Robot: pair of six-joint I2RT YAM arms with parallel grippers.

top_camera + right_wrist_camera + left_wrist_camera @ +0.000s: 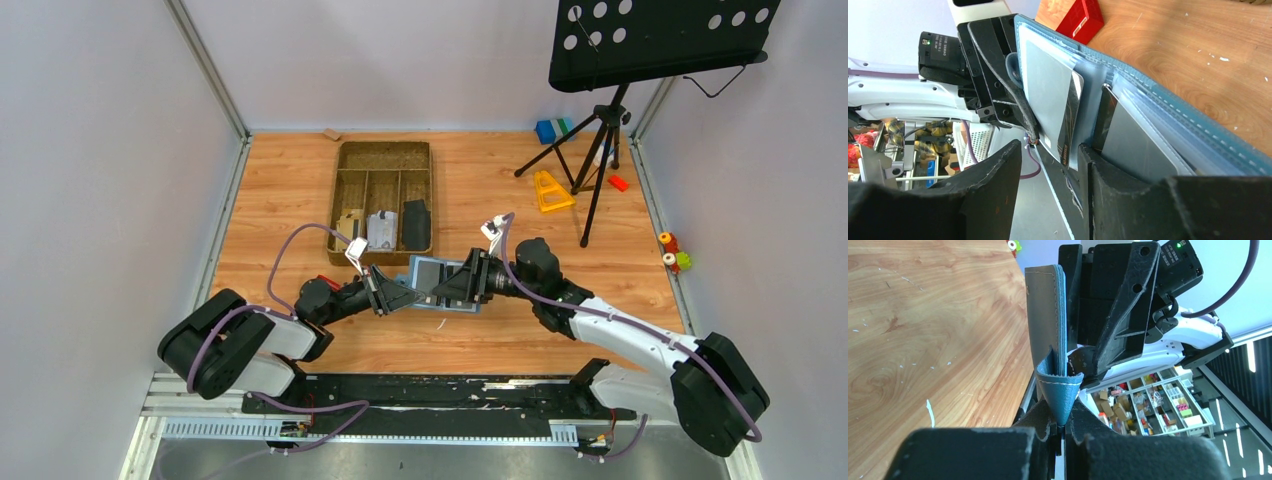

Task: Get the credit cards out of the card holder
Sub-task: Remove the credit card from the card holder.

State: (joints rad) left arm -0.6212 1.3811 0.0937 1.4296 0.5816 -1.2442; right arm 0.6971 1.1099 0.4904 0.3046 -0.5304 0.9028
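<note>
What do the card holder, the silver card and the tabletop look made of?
The card holder looks like leather or faux leather: matte slate-blue, with white edge stitching. The silver card is probably plastic: smooth, a slight sheen, a thin stiff edge. The tabletop shows wood grain with a satin finish, possibly laminate.

Wooden table (290, 180) bears divided tray (385, 145), tripod stand (611, 116).

Bright, even light, soft shadows on the wooden table (280, 190), dark out-of-focus left pincer fingers (973, 452) up close.
</note>
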